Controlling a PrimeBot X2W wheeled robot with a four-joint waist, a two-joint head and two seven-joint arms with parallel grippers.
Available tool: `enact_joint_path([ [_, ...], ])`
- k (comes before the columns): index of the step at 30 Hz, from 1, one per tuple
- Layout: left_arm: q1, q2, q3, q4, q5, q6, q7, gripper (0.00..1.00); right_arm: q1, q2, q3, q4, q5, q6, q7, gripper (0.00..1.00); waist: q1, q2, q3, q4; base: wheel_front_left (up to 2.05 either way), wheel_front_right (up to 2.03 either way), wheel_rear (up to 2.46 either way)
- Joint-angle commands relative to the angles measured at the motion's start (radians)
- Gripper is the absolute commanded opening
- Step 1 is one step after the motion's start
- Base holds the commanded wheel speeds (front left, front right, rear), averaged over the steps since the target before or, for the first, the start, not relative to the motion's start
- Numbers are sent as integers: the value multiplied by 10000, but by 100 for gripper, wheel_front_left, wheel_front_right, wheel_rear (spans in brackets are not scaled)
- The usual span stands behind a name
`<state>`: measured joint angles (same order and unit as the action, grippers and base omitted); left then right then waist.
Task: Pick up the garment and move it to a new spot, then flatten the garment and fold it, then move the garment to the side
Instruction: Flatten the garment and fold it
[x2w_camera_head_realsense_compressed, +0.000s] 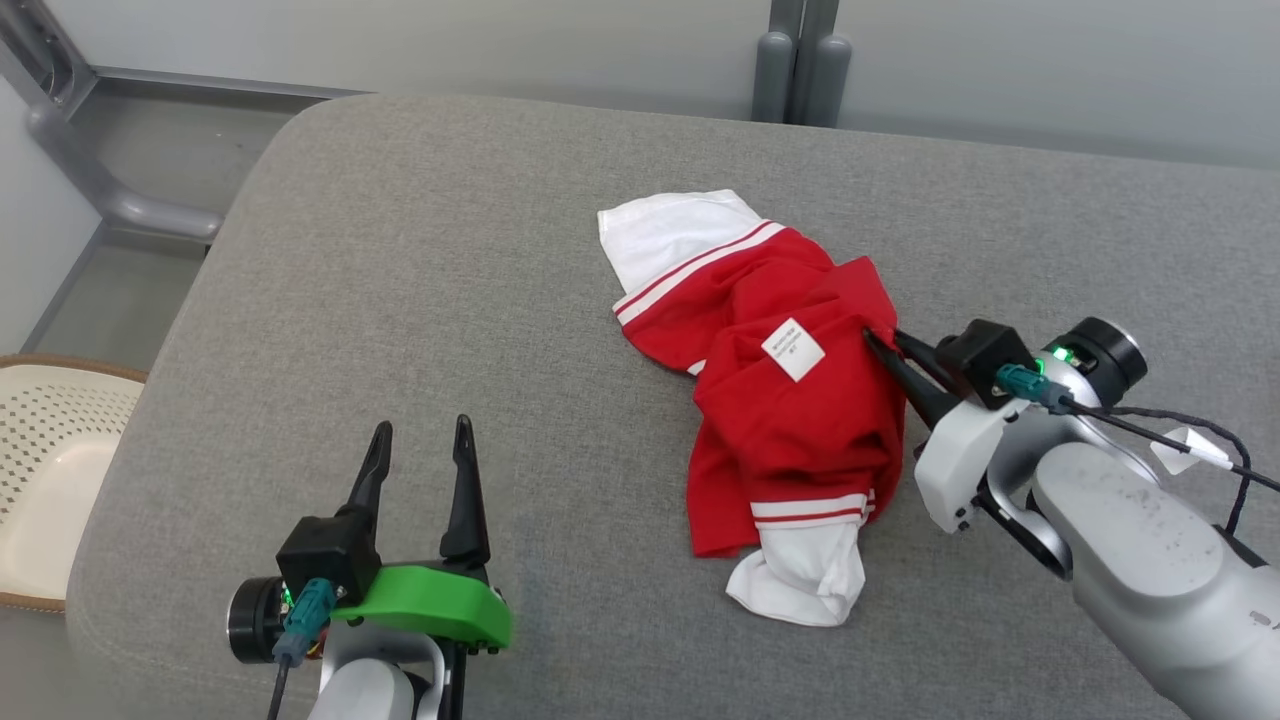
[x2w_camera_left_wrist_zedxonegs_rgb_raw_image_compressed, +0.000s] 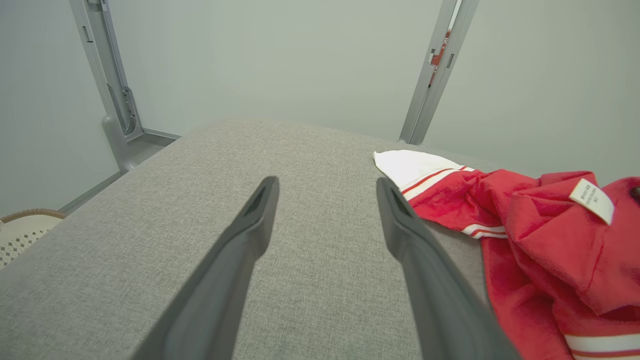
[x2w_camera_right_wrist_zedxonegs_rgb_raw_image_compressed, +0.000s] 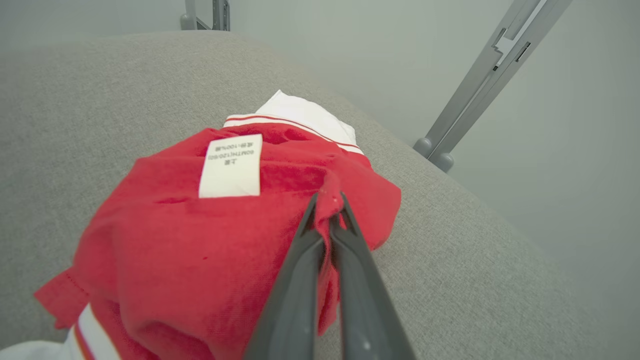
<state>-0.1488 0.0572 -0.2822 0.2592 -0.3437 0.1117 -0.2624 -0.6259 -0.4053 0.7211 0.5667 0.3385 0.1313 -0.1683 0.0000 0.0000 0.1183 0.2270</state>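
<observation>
Flattening in hand, second step of the task; folding and moving aside not yet begun. Lying crumpled right of centre on the table (x2w_camera_head_realsense_compressed: 400, 250): garment (x2w_camera_head_realsense_compressed: 790, 420), red with white striped cuffs, label (x2w_camera_head_realsense_compressed: 793, 349) facing up. Pinched on a red fold at its right edge: right claw (x2w_camera_head_realsense_compressed: 880, 340), fingers drawn together with cloth between the tips, the rest of the heap seemingly resting on the table. Hovering at near left, well apart from the cloth: left claw (x2w_camera_head_realsense_compressed: 420, 440), wide and holding nothing. Next, probably: draw the right claw rightward along the table to stretch the cloth out. Go gently, since a thin pinch may slip. Keep the left claw ready for spreading afterwards.
</observation>
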Motion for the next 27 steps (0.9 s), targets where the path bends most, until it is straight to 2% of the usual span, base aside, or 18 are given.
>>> enact_joint_path([
  [1,166,6,65,-75,141,-27,-30,100,-230,-104,-30,-46,50,-11,-121,0,0,0,-15,-137,0,0,0],
  [9,246,-23,237,-202,259,-117,-30,100,-808,-945,-1019,-573,-695,-12,-620,0,0,0,-48,-720,0,0,0],
  [13,276,-33,271,-205,286,-139,-30,100,-377,-1586,-1553,-973,-1179,-12,-763,0,0,0,-2,-979,0,0,0],
  [17,273,-42,349,-212,314,-148,-30,100,561,-1838,-2343,-1006,-1151,-12,-829,0,0,0,81,-1233,0,0,0],
  [21,230,-46,410,-241,347,-161,-31,100,1719,-1627,-3460,-721,-1077,-12,-883,0,0,0,203,-1469,0,0,0],
  [27,57,-48,486,-200,438,-237,-31,100,3036,-937,-4963,-7,-999,-12,-949,0,0,0,372,-1733,0,0,0],
])
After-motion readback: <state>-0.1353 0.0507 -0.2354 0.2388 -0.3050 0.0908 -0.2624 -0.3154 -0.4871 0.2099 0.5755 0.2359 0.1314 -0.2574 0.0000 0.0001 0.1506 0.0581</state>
